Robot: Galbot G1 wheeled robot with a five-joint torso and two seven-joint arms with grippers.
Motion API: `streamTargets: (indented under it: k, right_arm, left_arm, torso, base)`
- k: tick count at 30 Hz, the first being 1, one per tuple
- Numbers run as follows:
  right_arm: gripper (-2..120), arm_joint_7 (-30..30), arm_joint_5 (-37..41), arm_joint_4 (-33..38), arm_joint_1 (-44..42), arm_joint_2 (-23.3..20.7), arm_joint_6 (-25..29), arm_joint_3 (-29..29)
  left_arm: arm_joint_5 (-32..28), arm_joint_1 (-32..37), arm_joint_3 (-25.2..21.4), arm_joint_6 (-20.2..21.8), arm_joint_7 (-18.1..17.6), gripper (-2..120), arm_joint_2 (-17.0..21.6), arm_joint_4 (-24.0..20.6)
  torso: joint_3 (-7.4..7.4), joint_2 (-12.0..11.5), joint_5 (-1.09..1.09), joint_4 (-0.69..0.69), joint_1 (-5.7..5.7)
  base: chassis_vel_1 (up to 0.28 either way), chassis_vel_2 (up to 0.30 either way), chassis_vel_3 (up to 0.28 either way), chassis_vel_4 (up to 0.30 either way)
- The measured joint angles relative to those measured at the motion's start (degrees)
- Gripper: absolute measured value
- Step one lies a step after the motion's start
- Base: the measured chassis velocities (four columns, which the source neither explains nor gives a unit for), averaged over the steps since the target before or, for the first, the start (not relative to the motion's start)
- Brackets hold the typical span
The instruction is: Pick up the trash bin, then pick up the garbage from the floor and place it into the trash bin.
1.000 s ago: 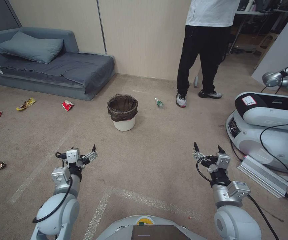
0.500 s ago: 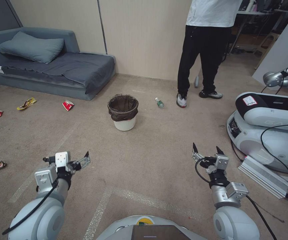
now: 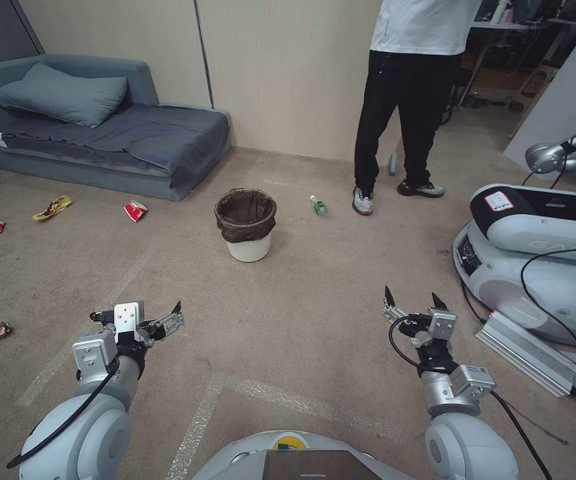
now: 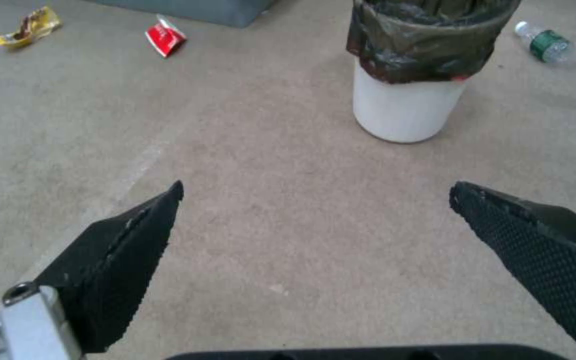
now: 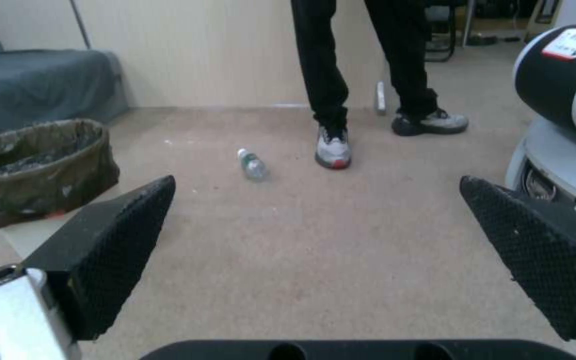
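both pincers gape above carpet, short of the trash bin.

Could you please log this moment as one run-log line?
phase: approach | left gripper: open, high over carpet | right gripper: open, high over carpet | trash bin: upright ahead, untouched | bottle: lying on floor
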Motion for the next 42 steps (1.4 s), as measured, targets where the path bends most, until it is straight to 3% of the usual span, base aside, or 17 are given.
streamTargets:
  k: [23, 42]
  right_arm:
    - [100, -0.5, 0.3, -0.3, 0.8, -0.2, -0.4, -0.2]
    - [100, -1.0, 0.7, -0.7, 1.1, -0.3, -0.4, 0.2]
  left_arm:
    - [0.6, -2.1, 0.4, -0.3, 0.9, 100, -0.3, 0.6]
    - [1.5, -2.7, 0.8, -0.3, 2.5, 100, -0.6, 1.8]
  torso:
    - [-0.01, 0.0, 0.0, 0.0, 0.0]
    - [0.0, 0.0, 0.0, 0.0, 0.01]
  base:
    - [-0.009, 0.007, 0.007, -0.007]
    - [-0.142, 0.147, 0.143, -0.138]
